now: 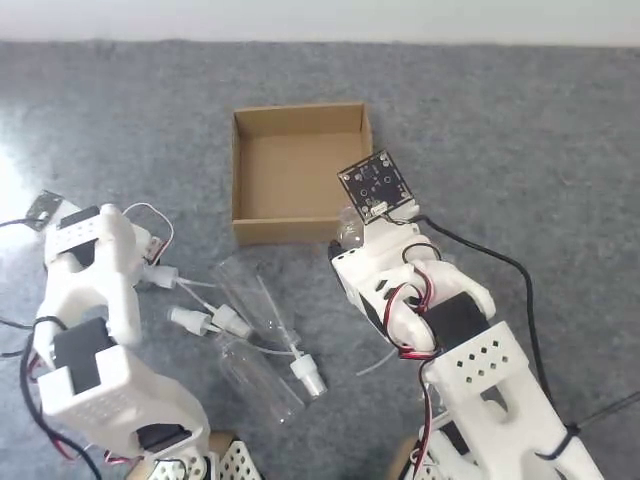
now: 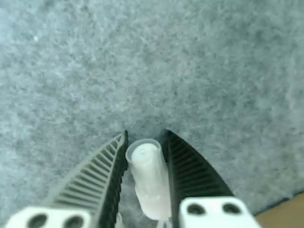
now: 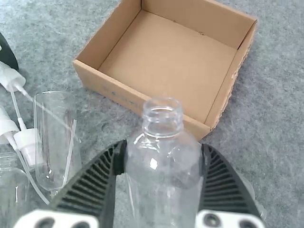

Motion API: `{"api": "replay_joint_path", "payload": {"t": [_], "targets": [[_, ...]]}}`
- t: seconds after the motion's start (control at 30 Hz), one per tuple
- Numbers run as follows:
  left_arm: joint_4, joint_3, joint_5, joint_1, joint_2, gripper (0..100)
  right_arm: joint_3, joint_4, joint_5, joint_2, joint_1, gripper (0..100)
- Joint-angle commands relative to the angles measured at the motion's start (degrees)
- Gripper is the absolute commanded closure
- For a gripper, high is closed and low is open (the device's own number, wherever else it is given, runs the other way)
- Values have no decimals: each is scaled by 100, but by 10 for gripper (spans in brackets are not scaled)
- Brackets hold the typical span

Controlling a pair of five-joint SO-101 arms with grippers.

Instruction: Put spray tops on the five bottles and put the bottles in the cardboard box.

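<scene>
Right wrist view: clear bottle (image 3: 164, 164)

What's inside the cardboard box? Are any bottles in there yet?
No bottles yet: the cardboard box shows only its bare brown floor. The right gripper holds an open bottle in front of it, covering part of the near wall.

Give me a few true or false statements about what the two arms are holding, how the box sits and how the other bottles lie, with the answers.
1. The right gripper holds a bottle with no spray top on its neck. True.
2. The cardboard box is tipped on its side. False: it sits flat with its open side up.
3. The left gripper is still part open around a white spray top. True.
4. The loose bottles stand upright. False: they lie on their sides.
</scene>
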Motion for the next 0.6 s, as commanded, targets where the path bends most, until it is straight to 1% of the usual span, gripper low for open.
{"api": "replay_joint_path", "payload": {"t": [0.0, 0.17, 0.57], "targets": [[-62, -48, 35, 0, -369, 906, -44, -119, 105, -180, 57, 869], [-185, -57, 44, -9, -369, 906, -44, -119, 105, -171, 48, 869], [-149, -84, 44, -53, -431, 907, -44, -119, 105, -171, 48, 869]]}}
